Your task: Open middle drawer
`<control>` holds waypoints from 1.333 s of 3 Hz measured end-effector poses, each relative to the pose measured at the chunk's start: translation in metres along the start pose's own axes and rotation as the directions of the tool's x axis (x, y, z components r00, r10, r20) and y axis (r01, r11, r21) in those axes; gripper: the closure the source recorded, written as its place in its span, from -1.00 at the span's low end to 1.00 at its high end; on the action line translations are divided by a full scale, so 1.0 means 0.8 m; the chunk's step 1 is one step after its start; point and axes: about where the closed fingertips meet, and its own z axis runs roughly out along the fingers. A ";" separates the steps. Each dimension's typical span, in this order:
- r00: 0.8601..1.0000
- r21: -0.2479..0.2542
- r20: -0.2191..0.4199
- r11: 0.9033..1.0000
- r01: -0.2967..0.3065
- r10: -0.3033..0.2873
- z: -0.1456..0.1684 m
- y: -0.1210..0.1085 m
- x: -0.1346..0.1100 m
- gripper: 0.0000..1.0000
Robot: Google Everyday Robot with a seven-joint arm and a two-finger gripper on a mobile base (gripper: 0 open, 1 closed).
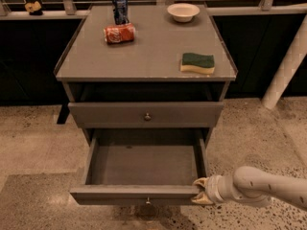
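Note:
The middle drawer is pulled far out of the grey cabinet. Its plain grey inside is empty and its small round knob shows on the front. My gripper is at the right end of that drawer's front panel, touching its front right corner, and the pale arm reaches in from the lower right. The drawer above is shut, with its knob at centre. The lowest drawer is hidden under the open one.
On the cabinet top stand a blue can, a red can lying on its side, a white bowl and a green-and-yellow sponge. A white post slants at right. The floor is speckled stone.

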 end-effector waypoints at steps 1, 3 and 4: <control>1.000 0.007 0.003 1.000 0.000 0.000 -0.004 0.007 0.001 1.00; 1.000 0.007 0.003 1.000 0.000 0.000 -0.004 0.007 0.001 0.65; 1.000 0.007 0.003 1.000 0.000 0.000 -0.004 0.007 0.001 0.18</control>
